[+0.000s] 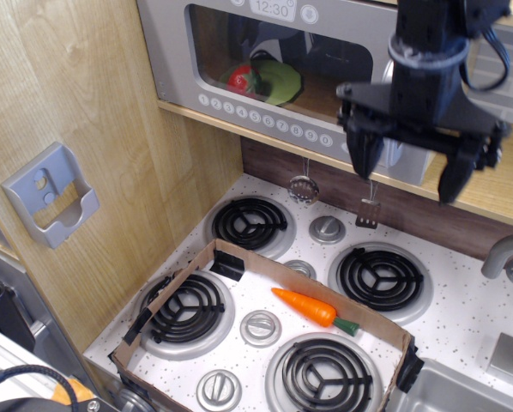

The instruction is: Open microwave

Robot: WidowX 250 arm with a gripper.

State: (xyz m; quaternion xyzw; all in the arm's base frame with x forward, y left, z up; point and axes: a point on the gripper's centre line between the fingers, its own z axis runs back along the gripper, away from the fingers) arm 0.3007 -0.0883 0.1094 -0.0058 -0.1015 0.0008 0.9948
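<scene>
The grey toy microwave [175, 60] sits on a wooden shelf above the stove, its door shut. Through the clear window I see a green and red toy inside. A row of round white buttons [265, 118] runs along the door's lower edge and a clock display [271, 8] reads 12:30 at the top. My black gripper [408, 176] hangs open in front of the microwave's right end, fingers pointing down. The arm hides the door's right side and the handle.
Below is a white toy stove [462, 318] with several black coil burners. An open cardboard box frame [192, 275] lies on it with an orange carrot [306, 307] inside. Small utensils [368, 212] hang from the shelf. A grey wall holder [51, 196] is at left, a faucet [509, 256] at right.
</scene>
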